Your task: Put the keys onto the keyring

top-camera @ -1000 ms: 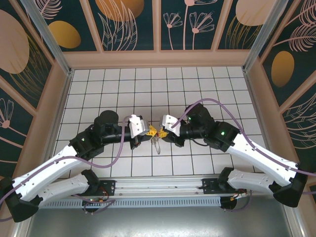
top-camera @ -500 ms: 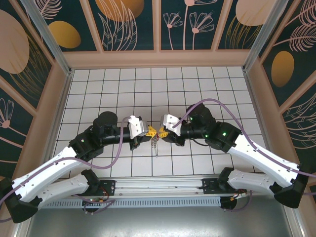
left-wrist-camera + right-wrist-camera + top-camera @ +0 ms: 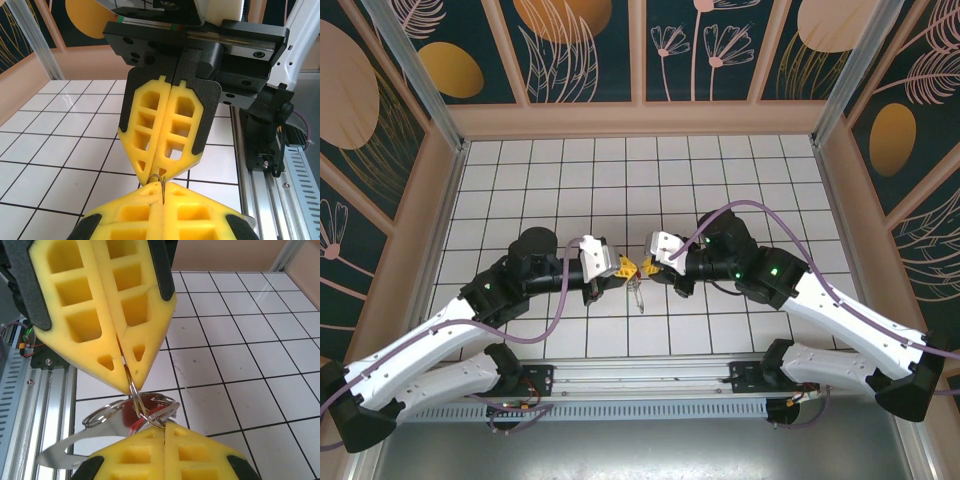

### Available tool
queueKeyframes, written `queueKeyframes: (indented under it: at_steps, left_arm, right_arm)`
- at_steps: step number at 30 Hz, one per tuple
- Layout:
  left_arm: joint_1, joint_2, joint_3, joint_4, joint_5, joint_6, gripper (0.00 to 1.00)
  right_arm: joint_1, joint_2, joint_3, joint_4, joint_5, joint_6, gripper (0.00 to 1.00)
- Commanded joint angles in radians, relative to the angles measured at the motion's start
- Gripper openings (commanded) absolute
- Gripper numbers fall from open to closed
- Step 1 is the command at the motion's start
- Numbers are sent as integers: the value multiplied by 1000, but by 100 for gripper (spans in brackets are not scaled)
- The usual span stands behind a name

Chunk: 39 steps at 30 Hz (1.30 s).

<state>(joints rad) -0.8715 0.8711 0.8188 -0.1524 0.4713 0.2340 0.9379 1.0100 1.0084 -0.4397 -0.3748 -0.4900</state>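
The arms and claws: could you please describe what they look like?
The left arm and right arm have white links and black joints with small green lights. A purple cable loops along each. The left claw and right claw have yellow fingers with cut-out windows, backed in black.

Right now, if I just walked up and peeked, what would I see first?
Two bright yellow pincers meet tip to tip over the middle of the white tiled table: the left gripper and the right gripper. Both are pinching one thin silver keyring between them. A silver key with a red head dangles just below it.
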Motion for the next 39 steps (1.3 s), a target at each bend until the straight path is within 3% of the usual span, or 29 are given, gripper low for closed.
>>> queueKeyframes:
  at_steps: [1,5,8,17,31,39]
  left_arm:
    - [-2,-20,-6,48,22,-13,0]
    - [-2,-23,-4,42,22,-11,0]
    - [-3,-23,-1,40,22,-10,0]
    - [-3,-24,-3,42,20,-11,0]
    - [-2,-34,-6,86,52,-22,0]
    - [-3,-58,-22,100,61,-29,0]
  right_arm:
    - [7,-9,16,40,-41,-8,8]
    - [6,-13,14,44,-42,-7,19]
    - [8,-14,18,43,-42,-7,20]
    - [8,-12,17,42,-59,-16,0]
    - [6,92,50,-31,-53,-18,0]
    - [0,109,62,22,-88,-18,0]
